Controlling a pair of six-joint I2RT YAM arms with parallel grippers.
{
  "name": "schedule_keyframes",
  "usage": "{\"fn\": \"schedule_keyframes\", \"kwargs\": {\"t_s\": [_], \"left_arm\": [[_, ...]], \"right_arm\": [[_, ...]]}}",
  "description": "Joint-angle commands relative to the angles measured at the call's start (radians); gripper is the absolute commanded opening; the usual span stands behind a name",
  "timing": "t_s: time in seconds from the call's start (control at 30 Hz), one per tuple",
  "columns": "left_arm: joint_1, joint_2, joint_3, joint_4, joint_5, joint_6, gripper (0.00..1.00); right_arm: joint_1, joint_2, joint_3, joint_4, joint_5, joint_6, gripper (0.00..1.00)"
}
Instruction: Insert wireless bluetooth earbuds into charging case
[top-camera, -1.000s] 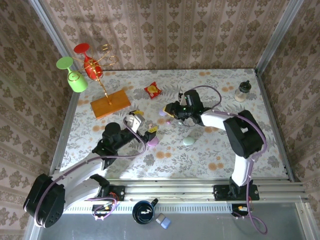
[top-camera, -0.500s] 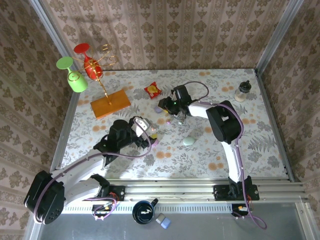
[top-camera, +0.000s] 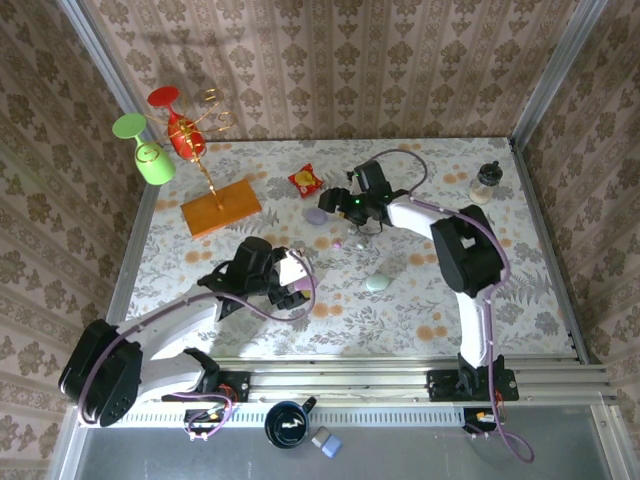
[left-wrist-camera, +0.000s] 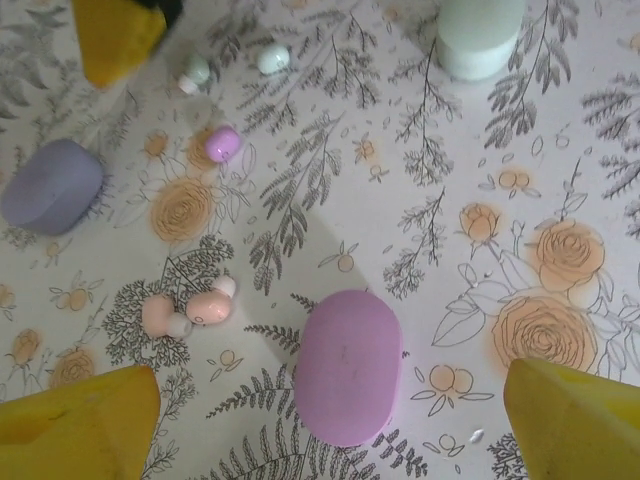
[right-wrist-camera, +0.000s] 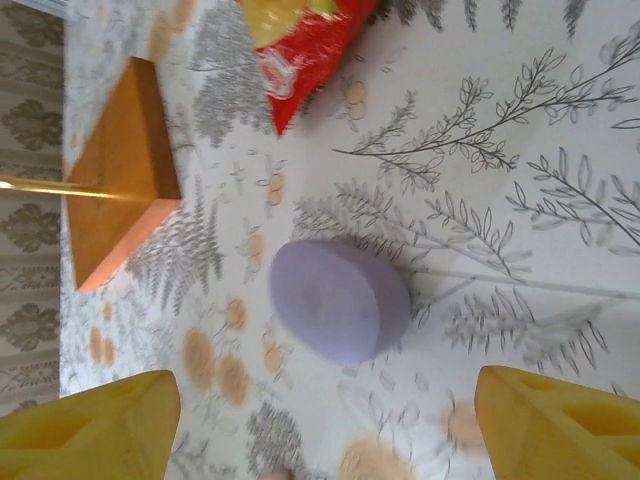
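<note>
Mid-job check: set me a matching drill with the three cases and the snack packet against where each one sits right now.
Things:
1. lilac case
2. pink case
3. mint case
4. snack packet

Places:
A. lying alone, to the right of the left gripper
B. just ahead of the open right gripper
C. below the open left gripper, between its fingers
D. farthest back, right of the wooden base

Pairs: 1-B; 2-C; 3-A; 4-D
</note>
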Motion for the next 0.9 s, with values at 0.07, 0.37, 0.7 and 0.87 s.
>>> {"fn": "schedule_keyframes", "kwargs": {"t_s": [0.07,0.37,0.7,0.87], "left_arm": [[-0.005,0.104,0.09,-0.125,-0.045,0.119,0.87],[-0.013,0.312,0.205,-0.202,-0.045,0.165,0.84],[-0.021,0.484,0.322,-0.354,-0.022,0.207,0.68],[-0.023,0.498,0.317,-0.362,-0.022,0.208,0.43]], "right_arm": [[-0.037,-0.231,-0.17,-0.001,0.03,-0.083,0.79],[-0.141,-0.438,-0.41,0.05,-0.002,-0.04,0.79],[-0.204,-0.563,-0.557,0.076,0.026,-0.022,0.83],[-0.221,-0.604,-0.601,0.11,0.021,-0.011,0.96]]}}
